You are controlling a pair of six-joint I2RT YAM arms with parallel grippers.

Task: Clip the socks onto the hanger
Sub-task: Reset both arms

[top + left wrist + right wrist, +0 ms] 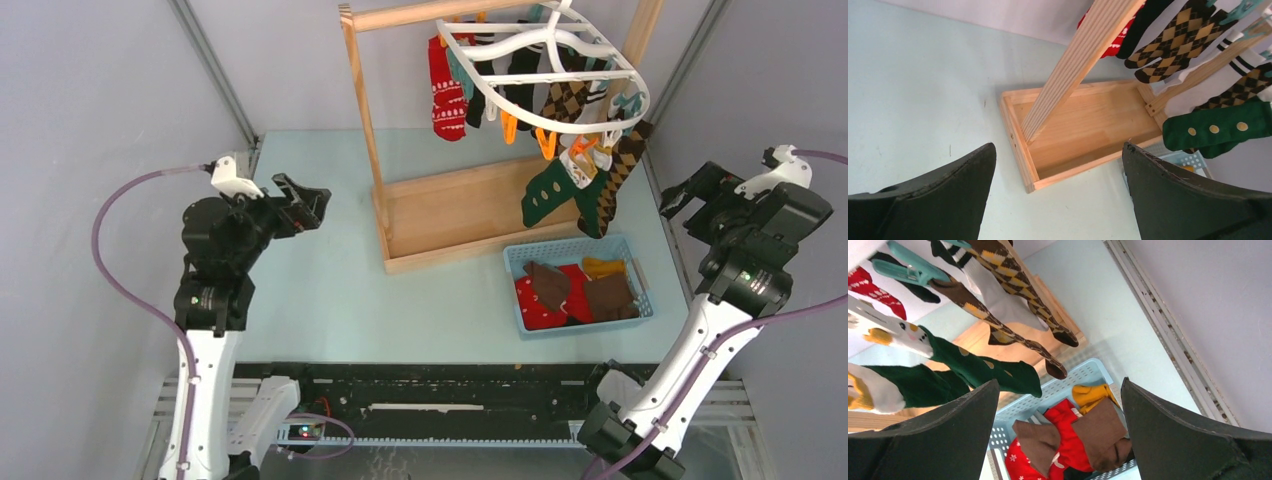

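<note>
The white oval hanger [560, 55] hangs from the wooden rack with several socks clipped to it: a red patterned one [446, 92], black ones, brown argyle ones [620, 175] and a dark green one [548, 190]. The argyle [1013, 335] and green [983, 370] socks also show in the right wrist view, under a teal clip [910, 271]. Loose brown [607, 295] and red [535, 303] socks lie in the blue basket [515, 262]. My left gripper [305, 205] is open and empty, left of the rack. My right gripper [680, 195] is open and empty, right of the hanging socks.
The wooden rack [362, 100] stands on a tray-like base [470, 210] at the table's middle back; its slanted post [1073, 70] shows in the left wrist view. A yellow sock [1090, 394] lies in the basket. Grey walls close in both sides.
</note>
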